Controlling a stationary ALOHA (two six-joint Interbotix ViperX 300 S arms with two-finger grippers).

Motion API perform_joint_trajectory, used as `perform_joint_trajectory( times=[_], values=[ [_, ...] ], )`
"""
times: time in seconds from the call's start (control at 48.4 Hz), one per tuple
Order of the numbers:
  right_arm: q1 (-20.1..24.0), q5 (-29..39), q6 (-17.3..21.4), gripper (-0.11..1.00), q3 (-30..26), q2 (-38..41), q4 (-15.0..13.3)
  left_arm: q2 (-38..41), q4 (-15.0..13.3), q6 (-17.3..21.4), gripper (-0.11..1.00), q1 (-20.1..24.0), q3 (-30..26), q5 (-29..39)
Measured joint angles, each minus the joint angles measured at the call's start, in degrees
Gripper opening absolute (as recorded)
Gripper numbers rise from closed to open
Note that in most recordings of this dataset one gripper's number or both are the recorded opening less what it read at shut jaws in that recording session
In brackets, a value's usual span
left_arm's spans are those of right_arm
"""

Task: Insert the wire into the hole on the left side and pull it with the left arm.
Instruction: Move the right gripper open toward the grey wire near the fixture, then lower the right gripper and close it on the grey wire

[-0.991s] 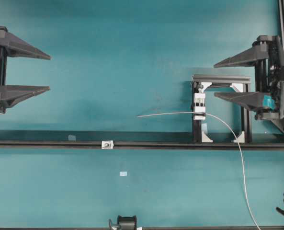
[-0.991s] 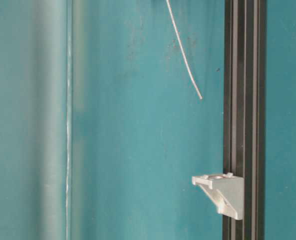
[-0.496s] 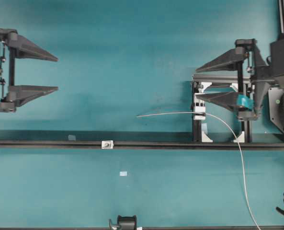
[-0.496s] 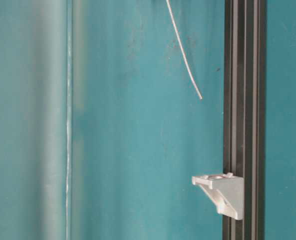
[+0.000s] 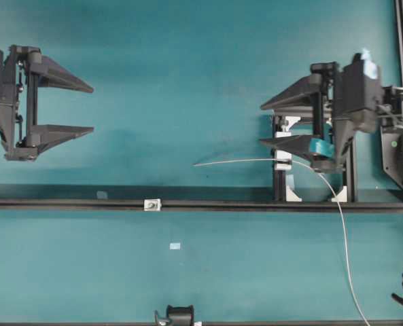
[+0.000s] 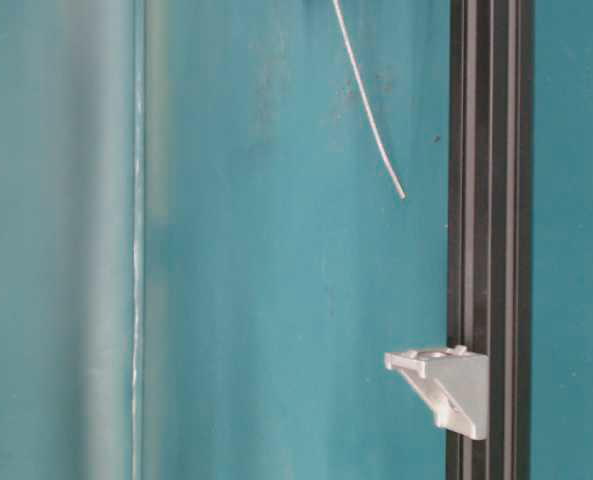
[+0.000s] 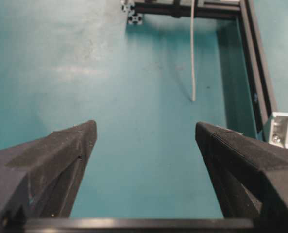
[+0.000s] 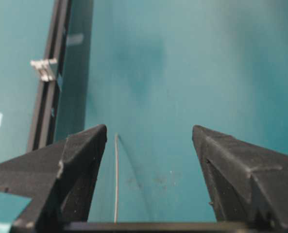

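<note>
Overhead view of a teal counter (image 5: 187, 54). Nearest the front edge, a pale grey wire (image 5: 344, 251) rises from the front right, curving up and over toward the middle. Beyond it a black rail (image 5: 255, 204) runs the counter's whole width, carrying a small silver block with the hole (image 5: 151, 204) left of centre.

Past the rail, the wire passes through a white clamp block (image 5: 283, 157) on a black frame, and its straight tip (image 5: 196, 165) ends free in mid-counter, well apart from the hole.

The right tool (image 5: 261, 125), marked with teal tape, hangs over the clamp with jaws spread wide, grasping nothing. The left tool (image 5: 92, 109), near the left edge, is likewise released and empty.

The wire looks light, springy and slippery. It is probably best pinched on the stiff stretch near the tip.
</note>
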Motion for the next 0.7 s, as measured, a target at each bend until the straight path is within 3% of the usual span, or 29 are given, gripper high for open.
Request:
perform_joint_trajectory(
  times=[0.702],
  values=[
    [0.18,-1.67,0.26,0.79,-4.83,15.38,-0.09,0.53,0.0,0.0,0.7,0.09,-0.26,0.09]
  ],
)
